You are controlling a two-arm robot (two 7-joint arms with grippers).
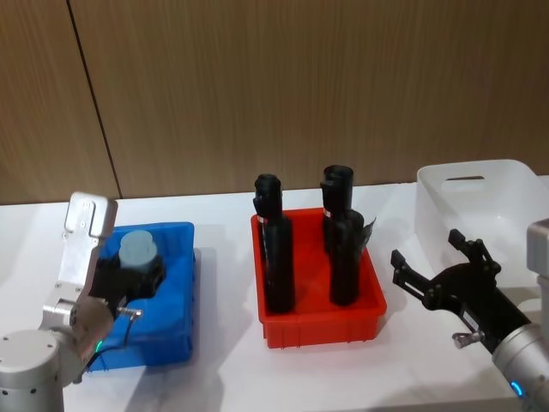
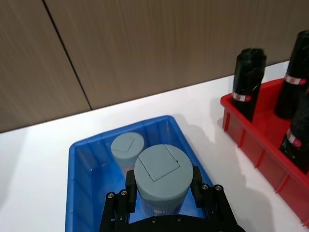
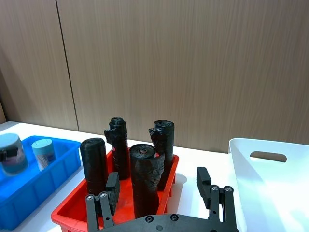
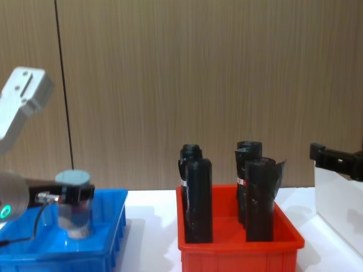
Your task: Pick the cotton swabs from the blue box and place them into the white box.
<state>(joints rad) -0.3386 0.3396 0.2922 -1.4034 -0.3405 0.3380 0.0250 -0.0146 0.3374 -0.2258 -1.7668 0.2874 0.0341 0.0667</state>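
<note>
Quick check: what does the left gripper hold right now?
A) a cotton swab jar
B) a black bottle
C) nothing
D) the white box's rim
A: the left gripper is shut around a pale-lidded cotton swab jar, over the blue box.

Glossy plastic red bin (image 1: 322, 330), matt black bottles (image 1: 279, 257) inside it, smooth plastic blue box (image 1: 171, 326) left of it, translucent plastic white box (image 1: 446, 215) right of it, wood-grain wall (image 1: 300, 86) behind.
</note>
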